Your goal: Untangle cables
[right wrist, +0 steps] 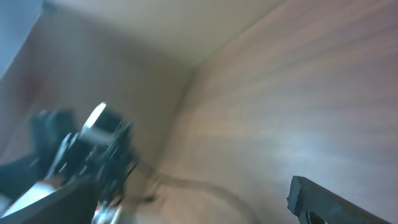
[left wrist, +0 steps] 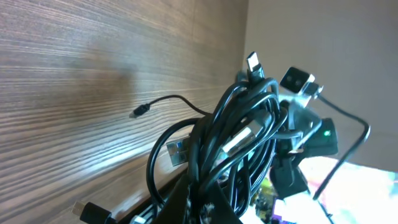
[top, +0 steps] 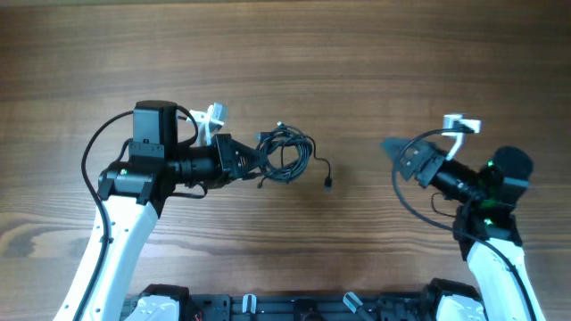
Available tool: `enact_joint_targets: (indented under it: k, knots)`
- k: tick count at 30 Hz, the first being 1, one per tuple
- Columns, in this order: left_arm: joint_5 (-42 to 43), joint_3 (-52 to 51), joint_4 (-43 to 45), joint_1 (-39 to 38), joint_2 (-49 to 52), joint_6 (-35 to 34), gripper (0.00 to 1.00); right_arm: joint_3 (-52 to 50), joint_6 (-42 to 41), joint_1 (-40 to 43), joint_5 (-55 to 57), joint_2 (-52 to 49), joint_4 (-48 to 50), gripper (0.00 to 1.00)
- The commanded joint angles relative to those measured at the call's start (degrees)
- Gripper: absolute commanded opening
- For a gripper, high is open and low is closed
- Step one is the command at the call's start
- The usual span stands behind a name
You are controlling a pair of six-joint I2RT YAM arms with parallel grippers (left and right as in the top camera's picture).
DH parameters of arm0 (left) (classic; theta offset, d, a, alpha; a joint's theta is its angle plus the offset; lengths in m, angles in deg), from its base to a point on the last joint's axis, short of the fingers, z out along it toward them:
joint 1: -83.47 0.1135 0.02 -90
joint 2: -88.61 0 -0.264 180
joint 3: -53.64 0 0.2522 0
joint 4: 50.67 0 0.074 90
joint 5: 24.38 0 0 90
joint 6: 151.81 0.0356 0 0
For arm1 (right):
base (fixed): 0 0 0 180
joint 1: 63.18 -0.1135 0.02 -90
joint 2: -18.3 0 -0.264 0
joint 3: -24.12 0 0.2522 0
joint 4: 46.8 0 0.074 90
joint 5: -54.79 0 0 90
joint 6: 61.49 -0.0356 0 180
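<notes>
The left gripper (top: 252, 163) is squeezed tight on the cables (top: 287, 152), a messy clump left of the table's middle. If it tugs hard, the knot may pull tighter (one plug end (top: 328, 185) trails loose). The right gripper (top: 393, 157) is spread wide, holds nothing and sits well apart, so it could grab badly. The table (top: 285, 53) is smooth brown wood. A plain beige wall (left wrist: 323, 37) stands behind.

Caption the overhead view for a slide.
Left gripper shut on the tangled cables; right gripper open, well apart, above the wooden table.
</notes>
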Motion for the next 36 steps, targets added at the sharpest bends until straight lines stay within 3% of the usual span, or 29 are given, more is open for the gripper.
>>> enact_joint_targets:
  k: [1, 6, 9, 14, 19, 25, 36]
  knots:
    - [1.99, 0.33, 1.05, 0.35, -0.96, -5.84, 0.04, 0.24, -2.05, -5.84, -5.62, 0.72, 0.37, 0.99]
    - [4.87, 0.33, 1.01, 0.37, -0.96, -9.49, 0.04, 0.24, -1.79, -15.78, 2.82, 0.59, 0.37, 0.95]
    - [8.33, 0.33, 1.03, 0.37, -0.96, -9.46, 0.04, 0.24, -3.45, -19.85, 7.78, 0.57, 0.46, 0.83]
    - [9.05, 0.33, 1.01, 1.25, -0.96, -9.22, 0.04, 0.24, -5.70, -23.93, 8.63, 0.57, 2.60, 0.72]
    - [9.07, 0.33, 1.01, 3.26, -0.96, -8.96, 0.04, 0.24, -8.17, -26.29, 10.38, 0.57, 3.85, 0.71]
    - [11.67, 0.33, 1.01, 3.37, -0.96, -3.19, 0.04, 0.24, -13.94, -27.36, 15.72, 0.57, 6.64, 0.72]
    - [11.63, 0.33, 1.03, 3.37, -0.96, -2.97, 0.04, 0.24, -18.84, -32.94, 21.79, -0.07, 10.10, 0.72]
